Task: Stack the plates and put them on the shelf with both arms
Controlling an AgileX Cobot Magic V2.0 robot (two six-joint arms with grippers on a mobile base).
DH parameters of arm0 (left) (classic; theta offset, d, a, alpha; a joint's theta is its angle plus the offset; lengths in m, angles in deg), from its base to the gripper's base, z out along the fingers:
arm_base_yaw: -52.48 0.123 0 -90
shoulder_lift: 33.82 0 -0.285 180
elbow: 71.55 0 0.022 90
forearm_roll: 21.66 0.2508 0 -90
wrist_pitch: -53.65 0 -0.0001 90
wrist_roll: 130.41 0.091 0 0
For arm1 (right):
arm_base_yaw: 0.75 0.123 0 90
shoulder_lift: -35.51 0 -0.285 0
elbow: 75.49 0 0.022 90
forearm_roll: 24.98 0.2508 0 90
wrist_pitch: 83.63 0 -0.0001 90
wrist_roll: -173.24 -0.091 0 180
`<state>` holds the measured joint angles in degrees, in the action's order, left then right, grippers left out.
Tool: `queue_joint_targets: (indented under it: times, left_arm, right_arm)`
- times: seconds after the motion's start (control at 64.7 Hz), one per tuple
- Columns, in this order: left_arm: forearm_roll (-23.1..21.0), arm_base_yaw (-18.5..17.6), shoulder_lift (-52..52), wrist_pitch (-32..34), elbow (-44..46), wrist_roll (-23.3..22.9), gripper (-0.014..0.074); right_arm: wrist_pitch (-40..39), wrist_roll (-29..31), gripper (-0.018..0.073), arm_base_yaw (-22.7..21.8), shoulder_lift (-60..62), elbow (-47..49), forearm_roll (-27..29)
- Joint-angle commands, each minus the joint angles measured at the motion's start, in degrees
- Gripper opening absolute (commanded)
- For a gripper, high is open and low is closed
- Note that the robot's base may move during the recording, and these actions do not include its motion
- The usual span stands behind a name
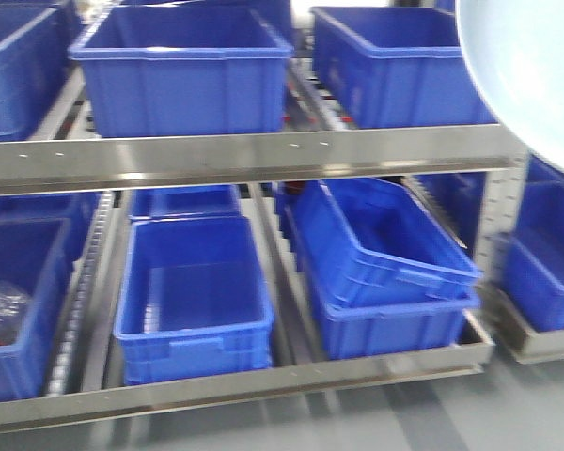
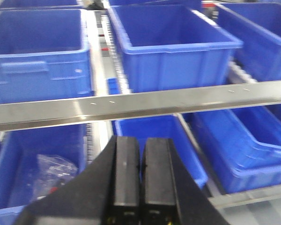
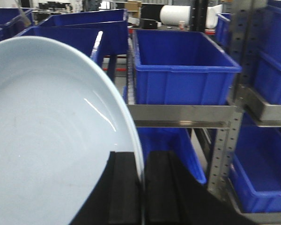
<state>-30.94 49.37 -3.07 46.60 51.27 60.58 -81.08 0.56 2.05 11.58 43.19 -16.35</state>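
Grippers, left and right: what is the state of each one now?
Left gripper: closed, holding nothing.
Right gripper: closed on the rim of a pale plate.

Front view faces the shelf (image 1: 263,150) at an angle; both wrist views look past end effectors (image 2: 140,183) (image 3: 143,187) at it.

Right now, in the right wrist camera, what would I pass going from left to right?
plate → blue bin on the shelf → metal post → more blue bins on the next rack
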Motion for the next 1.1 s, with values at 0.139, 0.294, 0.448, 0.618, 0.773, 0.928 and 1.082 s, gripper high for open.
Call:
queue_joint_targets:
  times: [0.139,0.294,0.448,0.618,0.773,0.928,1.082]
  left_arm:
    - [-0.5,0.02,0.44,4.92,1.84,-0.17,0.0082]
    - [-0.5,0.02,0.44,4.92,1.84,-0.17,0.0082]
    - [-0.5,0.02,0.44,4.92,1.84,-0.17,0.0082]
    - [-0.5,0.02,0.44,4.92,1.84,-0.17,0.0082]
    - [-0.5,0.02,0.44,4.92,1.84,-0.17,0.0082]
    - [-0.5,0.02,0.44,4.92,1.84,-0.17,0.0082]
    - [-0.5,0.02,0.44,4.92,1.84,-0.17,0.0082]
  right_arm:
    - [-5.86,0.29,0.0056,-0.36,-0.41,1.76,0.4]
    - [-5.86,0.29,0.0056,-0.36,-0.41,1.76,0.4]
    - [-5.86,0.29,0.0056,-0.36,-0.41,1.76,0.4]
    - [-5.86,0.29,0.0056,-0.36,-0.41,1.76,0.4]
    - [-5.86,0.29,0.0056,-0.36,-0.41,1.76,0.4]
    - [-5.86,0.29,0.0056,-0.36,-0.41,1.76,0.4]
    - [-5.86,0.29,0.0056,-0.36,-0.41,1.76,0.4]
